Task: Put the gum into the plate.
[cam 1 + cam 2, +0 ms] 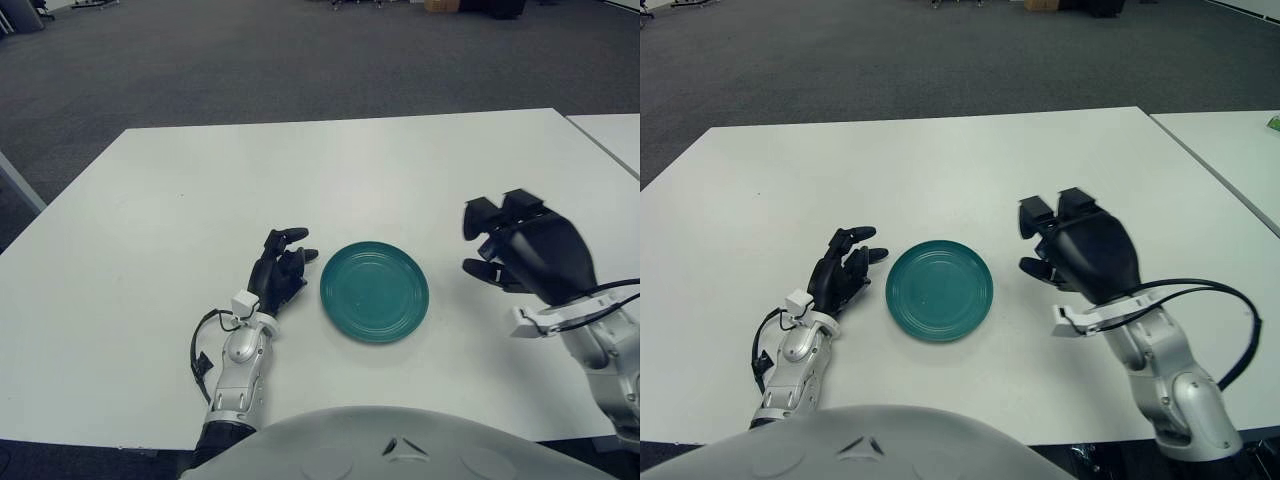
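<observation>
Frankly, we find no gum on the white table [150,230] or in the teal plate [374,291], so our raised right hand [1077,250], right of the plate, is likely carrying it. Its fingers are loosely spread, holding what is likely the gum, though its palm is hidden. Our left hand [280,268], beside the plate's left rim, is relaxed and empty.
</observation>
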Motion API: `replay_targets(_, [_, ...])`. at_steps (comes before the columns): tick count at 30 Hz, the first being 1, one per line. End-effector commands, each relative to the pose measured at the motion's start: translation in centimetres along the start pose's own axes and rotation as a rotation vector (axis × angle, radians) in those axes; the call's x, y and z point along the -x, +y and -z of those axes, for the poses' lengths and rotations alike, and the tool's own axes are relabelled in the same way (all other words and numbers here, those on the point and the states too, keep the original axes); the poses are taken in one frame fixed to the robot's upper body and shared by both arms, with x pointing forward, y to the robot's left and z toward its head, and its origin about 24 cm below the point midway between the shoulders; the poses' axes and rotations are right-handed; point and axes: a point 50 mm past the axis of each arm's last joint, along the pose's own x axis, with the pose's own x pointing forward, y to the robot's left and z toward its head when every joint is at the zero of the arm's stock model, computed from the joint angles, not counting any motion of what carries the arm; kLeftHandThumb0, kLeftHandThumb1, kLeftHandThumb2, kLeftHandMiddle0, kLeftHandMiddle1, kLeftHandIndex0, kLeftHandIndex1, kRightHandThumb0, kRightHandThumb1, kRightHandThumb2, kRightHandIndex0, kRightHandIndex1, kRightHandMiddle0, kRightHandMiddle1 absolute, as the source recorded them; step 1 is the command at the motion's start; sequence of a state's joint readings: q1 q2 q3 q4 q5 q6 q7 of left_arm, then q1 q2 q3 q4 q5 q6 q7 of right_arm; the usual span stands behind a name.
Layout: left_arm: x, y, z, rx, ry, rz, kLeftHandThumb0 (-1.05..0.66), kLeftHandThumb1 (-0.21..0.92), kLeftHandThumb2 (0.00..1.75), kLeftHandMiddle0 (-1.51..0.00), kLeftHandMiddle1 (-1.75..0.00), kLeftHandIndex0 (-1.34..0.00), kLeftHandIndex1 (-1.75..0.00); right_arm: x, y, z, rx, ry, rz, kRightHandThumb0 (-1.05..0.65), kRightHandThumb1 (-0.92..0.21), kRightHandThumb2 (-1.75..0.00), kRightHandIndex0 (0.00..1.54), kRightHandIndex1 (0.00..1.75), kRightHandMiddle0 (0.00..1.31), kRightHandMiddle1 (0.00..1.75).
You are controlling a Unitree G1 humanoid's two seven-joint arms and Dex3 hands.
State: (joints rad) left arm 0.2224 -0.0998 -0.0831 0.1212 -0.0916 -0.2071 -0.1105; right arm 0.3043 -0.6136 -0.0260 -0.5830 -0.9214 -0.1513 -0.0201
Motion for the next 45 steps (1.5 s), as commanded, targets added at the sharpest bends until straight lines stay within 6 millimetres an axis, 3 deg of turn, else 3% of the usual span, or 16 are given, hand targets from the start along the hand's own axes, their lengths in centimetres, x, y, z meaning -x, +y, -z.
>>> replay_targets(1, [0.5, 0.0, 1.2, 0.004, 0.072, -0.014, -0.62, 0.92, 0.67, -0.45, -1.11, -0.21, -1.32, -0.8, -0.1, -0.8, -0.006, -0.028, 0.025, -0.42, -0.53, -1.04, 0.78, 1.75, 0.45, 1.75])
replay_targets(17, [0.8, -1.0, 1.3, 0.026, 0.078, -0.017, -0.59, 0.92, 0.64, -0.44, -1.12, -0.2, -1.33, -3.2, 1.3, -4.9, -0.072, -0.215, -0.011, -0.43, -0.51, -1.07, 0.8, 1.75, 0.47, 1.75])
replay_targets(25, [0.7, -1.4, 1.2, 0.041, 0.064, -0.02, -0.59, 0.92, 0.63, -0.44, -1.12, -0.22, -1.35, -4.0, 3.1, -6.5, -0.098, -0.279, -0.043, -0.43, -0.51, -1.08, 0.81, 1.75, 0.47, 1.75])
replay_targets(35, [0.4, -1.4, 1.1, 0.028, 0.063, -0.024, -0.62, 0.92, 0.64, -0.41, -1.15, -0.21, -1.3, -4.2, 4.0, -7.4, -0.097, -0.32, -0.042, -0.43, -0.5, -1.08, 0.82, 1.75, 0.47, 1.75])
replay_targets(45, [0.4, -1.3, 1.1, 0.025, 0.062, -0.029, -0.65, 0.92, 0.68, -0.39, -1.14, -0.19, -1.31, -4.3, 4.2, -7.0, -0.138, -0.286, -0.072, -0.43, -0.5, -1.09, 0.79, 1.75, 0.47, 1.75])
